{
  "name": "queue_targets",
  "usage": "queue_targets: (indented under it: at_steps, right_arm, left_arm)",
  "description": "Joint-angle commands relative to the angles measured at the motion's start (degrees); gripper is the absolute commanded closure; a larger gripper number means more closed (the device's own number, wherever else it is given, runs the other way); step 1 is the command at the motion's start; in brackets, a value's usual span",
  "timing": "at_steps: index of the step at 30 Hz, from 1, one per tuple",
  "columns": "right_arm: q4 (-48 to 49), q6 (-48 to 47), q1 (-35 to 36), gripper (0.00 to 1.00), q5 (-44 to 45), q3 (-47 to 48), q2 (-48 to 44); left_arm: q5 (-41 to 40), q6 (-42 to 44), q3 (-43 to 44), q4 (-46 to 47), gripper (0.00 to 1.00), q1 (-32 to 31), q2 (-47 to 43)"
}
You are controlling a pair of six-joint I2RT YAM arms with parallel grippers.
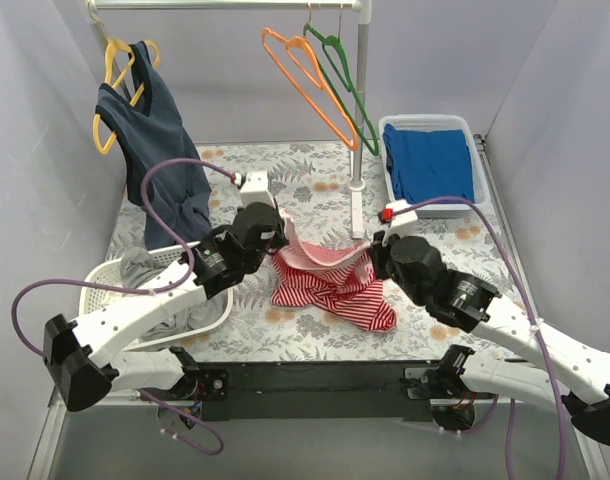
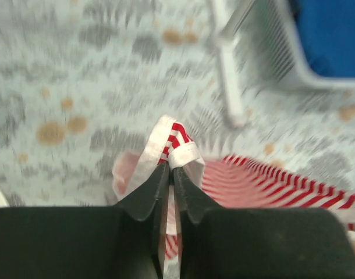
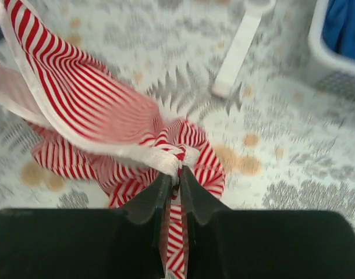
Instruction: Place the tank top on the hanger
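The tank top (image 1: 333, 283) is bunched over the middle of the floral counter (image 1: 305, 175), its upper edge lifted between both arms. The left end effector (image 2: 170, 170) is pressed together on the white trim. The right end effector (image 3: 173, 173) pinches another trimmed edge. The hanger (image 1: 307, 85) hangs from the rail (image 1: 225, 5) behind, between pale walls (image 1: 45, 150).

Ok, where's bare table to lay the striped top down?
Behind, the table is bare between the navy top and rack post; also the near-edge strip by the tank top. Crowded: centre, laundry basket left, blue-cloth basket right.
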Motion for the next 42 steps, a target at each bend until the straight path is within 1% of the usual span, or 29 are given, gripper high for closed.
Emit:
queue_targets:
  at_steps: [1, 2, 3, 4, 5, 7, 8, 10, 11, 12, 13, 14, 15, 17, 18, 20, 21, 23, 24, 26, 27, 28, 31, 34, 36, 42]
  right_arm:
    - [1.5, 8.1, -0.3, 0.73, -4.4, -6.1, -3.3]
    - [1.4, 7.8, -0.3, 0.6, -5.1, -6.0, -3.4]
    - [1.2, 7.3, -0.3, 0.56, -5.4, -5.6, -3.4]
    - [0.8, 6.5, -0.3, 0.53, -6.3, -4.5, -3.2]
    - [0.4, 4.7, -0.3, 0.46, -6.8, -1.8, -3.2]
    - [-1.0, 2.1, -0.3, 0.4, -9.9, 2.1, -2.3]
    - [-1.9, 0.9, -0.3, 0.36, -11.2, 6.9, -1.6]
    - [-4.8, -2.6, -0.3, 0.34, -14.2, 11.8, 1.5]
    - [-5.6, -3.8, -0.3, 0.34, -14.4, 16.9, 2.7]
    - [-6.0, -5.9, -0.3, 0.34, -14.0, 18.8, 3.6]
    - [-5.8, -7.3, -0.3, 0.34, -12.6, 21.0, 5.8]
    - [-5.9, -8.7, -0.3, 0.34, -11.8, 23.2, 7.1]
    - [-5.9, -11.9, -0.3, 0.34, -11.4, 28.7, 8.6]
    - [-6.5, -15.1, -0.4, 0.34, -12.2, 34.0, 13.5]
    - [-6.7, -18.0, -1.0, 0.34, -12.6, 39.5, 16.9]
    - [-7.9, -19.9, -2.5, 0.33, -15.7, 45.0, 20.5]
    - [-8.1, -20.4, -4.7, 0.33, -16.9, 49.3, 23.8]
    - [-8.6, -21.5, -7.7, 0.33, -21.6, 53.5, 26.9]
    - [-8.7, -21.8, -10.7, 0.33, -23.4, 57.1, 29.6]
    - [-9.0, -22.4, -13.7, 0.35, -27.8, 60.4, 32.0]
    - [-9.0, -22.6, -16.6, 0.37, -29.5, 62.0, 34.0]
    - [-8.9, -22.7, -18.1, 0.38, -33.7, 64.2, 34.8]
    - [-8.0, -22.3, -22.6, 0.39, -38.0, 68.1, 38.3]
    - [-7.9, -22.2, -24.9, 0.41, -39.9, 70.5, 41.6]
    - [-7.3, -22.2, -26.0, 0.41, -41.1, 71.4, 43.3]
    - [-7.3, -22.0, -27.5, 0.43, -43.7, 73.2, 46.3]
  left_arm:
    - [9.1, -10.9, -7.6, 0.9, 0.86, 1.2, -2.9]
    - [9.3, -10.9, -7.4, 0.9, 0.79, 1.2, -2.7]
    - [9.6, -10.7, -6.8, 0.7, 0.56, 1.3, -2.3]
    - [9.7, -10.5, -6.1, -0.1, 0.54, 1.2, -1.8]
    - [9.9, -9.6, -4.4, -0.4, 0.52, 1.4, -1.5]
    - [9.6, -8.9, -2.4, -1.7, 0.41, 1.3, -1.4]
    - [9.4, -8.5, -0.4, -2.2, 0.38, 1.3, -1.4]
    - [9.4, -7.5, 2.0, -4.2, 0.32, 1.3, -1.3]
    - [9.8, -7.1, 4.0, -4.8, 0.31, 1.3, -1.3]
    - [10.0, -6.6, 4.6, -5.2, 0.3, 1.4, -1.5]
    - [10.3, -6.5, 4.9, -5.4, 0.26, 1.4, -1.9]
    - [10.9, -6.3, 5.1, -5.2, 0.26, 1.4, -2.6]
    - [11.2, -5.9, 5.5, -4.9, 0.26, 1.3, -2.8]
    - [12.1, -5.7, 6.0, -4.8, 0.26, 1.3, -3.2]
    - [12.3, -5.4, 6.8, -4.9, 0.26, 1.3, -3.2]
    - [12.7, -5.2, 7.7, -5.4, 0.26, 1.4, -2.9]
    - [12.7, -5.1, 8.4, -5.7, 0.26, 1.3, -2.9]
    - [12.8, -4.8, 8.8, -6.0, 0.25, 1.3, -3.1]
    - [12.8, -4.7, 9.0, -6.2, 0.25, 1.3, -3.3]
    - [12.4, -4.4, 9.3, -6.5, 0.25, 1.4, -3.4]
    - [12.5, -4.4, 9.5, -7.0, 0.25, 1.3, -3.2]
    - [12.6, -4.3, 10.4, -7.5, 0.25, 1.4, -3.1]
    - [12.3, -3.8, 11.3, -9.0, 0.25, 1.3, -3.3]
    - [11.8, -3.5, 11.0, -9.2, 0.25, 1.3, -4.2]
    - [11.7, -3.5, 10.3, -9.2, 0.25, 1.4, -4.8]
    - [11.3, -3.2, 9.5, -9.0, 0.25, 1.4, -5.1]
